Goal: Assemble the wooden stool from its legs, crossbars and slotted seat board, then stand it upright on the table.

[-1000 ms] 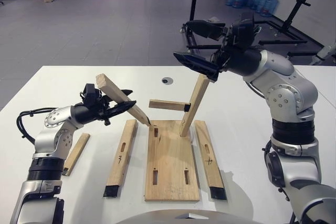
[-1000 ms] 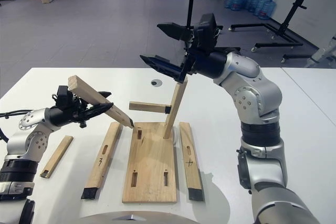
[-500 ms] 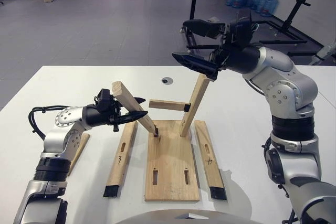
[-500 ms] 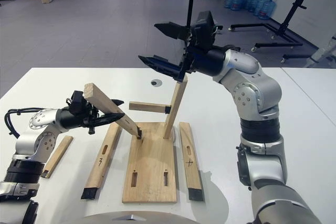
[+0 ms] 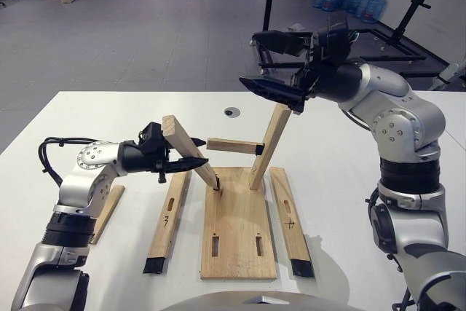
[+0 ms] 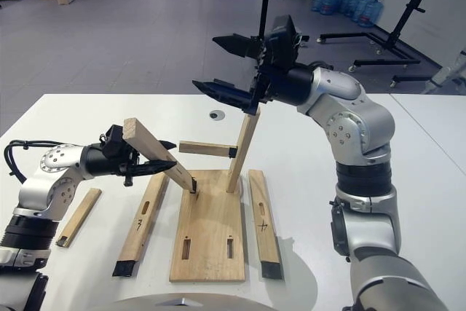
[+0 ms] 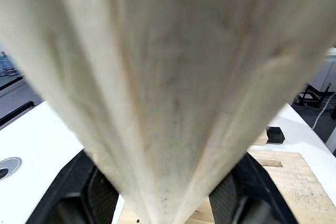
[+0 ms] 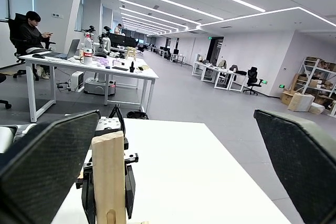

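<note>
Left gripper (image 5: pixel 196 152) clamped on tilted leg (image 5: pixel 183 143) (foot at a seat board (image 5: pixel 240 234) slot); right gripper (image 5: pixel 249 60) spread wide, holding nothing, at upright leg (image 5: pixel 268 147) top.

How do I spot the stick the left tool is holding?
On the white table lies a flat pale wooden seat board. From its far left corner a long pale wooden leg leans leftward, gripped by the left tool. Two other legs lie flat beside the board, and the near-upright leg carries a crossbar; this one slants steeply, bare.
</note>
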`<state>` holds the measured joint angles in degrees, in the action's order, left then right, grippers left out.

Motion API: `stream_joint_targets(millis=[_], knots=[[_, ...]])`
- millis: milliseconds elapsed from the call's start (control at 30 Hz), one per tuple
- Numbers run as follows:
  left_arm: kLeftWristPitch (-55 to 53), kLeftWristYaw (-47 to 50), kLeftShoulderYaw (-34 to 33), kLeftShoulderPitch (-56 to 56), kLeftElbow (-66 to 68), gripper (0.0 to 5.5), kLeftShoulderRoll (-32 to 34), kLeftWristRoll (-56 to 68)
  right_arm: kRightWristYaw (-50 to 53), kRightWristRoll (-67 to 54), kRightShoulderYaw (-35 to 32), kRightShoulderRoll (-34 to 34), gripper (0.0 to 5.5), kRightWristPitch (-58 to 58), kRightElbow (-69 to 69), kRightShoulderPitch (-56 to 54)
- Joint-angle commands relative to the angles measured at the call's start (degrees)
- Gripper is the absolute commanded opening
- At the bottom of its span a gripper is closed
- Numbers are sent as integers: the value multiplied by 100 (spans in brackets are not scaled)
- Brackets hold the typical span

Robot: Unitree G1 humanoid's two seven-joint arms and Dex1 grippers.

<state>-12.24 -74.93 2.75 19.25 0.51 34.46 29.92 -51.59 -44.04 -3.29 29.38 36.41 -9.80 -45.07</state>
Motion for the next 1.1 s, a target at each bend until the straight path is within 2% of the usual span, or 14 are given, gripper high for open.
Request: stream_joint_targets(millis=[33, 233, 433, 700, 867, 1100], knots=[[-92, -134, 250, 92, 98, 202, 60, -204, -50, 61, -87, 91, 540, -36, 112, -224], [-461, -191, 41, 239, 115, 202, 109, 117, -224, 447, -18, 224, 540, -327, 505, -333], [-602, -285, -89, 134, 56, 202, 172, 267, 15, 1481, 166, 212, 540, -1085, 1512, -608], [-547, -294, -79, 108, 104, 202, 96, 232, -352, 2327, 572, 306, 540, -1794, 2174, -281], [-421, -293, 147, 28, 217, 202, 112, -67, -803, 2552, 754, 350, 540, -2141, 2427, 7], [-292, -212, -44, 134, 400, 202, -40, 99, -926, 2747, 907, 369, 540, -2375, 2540, 201]])
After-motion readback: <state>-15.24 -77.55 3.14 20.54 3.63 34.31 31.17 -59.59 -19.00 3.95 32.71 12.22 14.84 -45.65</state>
